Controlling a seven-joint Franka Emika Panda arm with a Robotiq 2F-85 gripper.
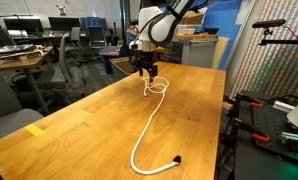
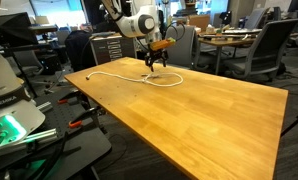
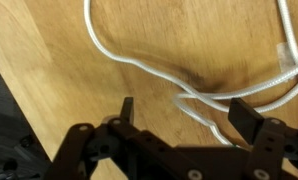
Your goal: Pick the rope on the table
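Observation:
The white rope (image 1: pixel 154 122) lies on the light-brown wooden table (image 1: pixel 79 130), running from a dark tip near the front edge back to loops at the far end. It also shows in an exterior view (image 2: pixel 124 71) and in the wrist view (image 3: pixel 159 75). My gripper (image 1: pixel 146 72) hangs just above the looped far end of the rope, also seen in an exterior view (image 2: pixel 155 66). In the wrist view the gripper (image 3: pixel 185 112) is open, its two dark fingers straddling a strand of rope that passes between them. Nothing is held.
A yellow tape mark (image 1: pixel 35 130) sits near the table's corner. Office chairs and grey desks (image 1: pixel 49 50) stand behind. A rack of equipment (image 1: pixel 269 110) stands beside the table edge. More chairs (image 2: pixel 264 45) stand beyond the table.

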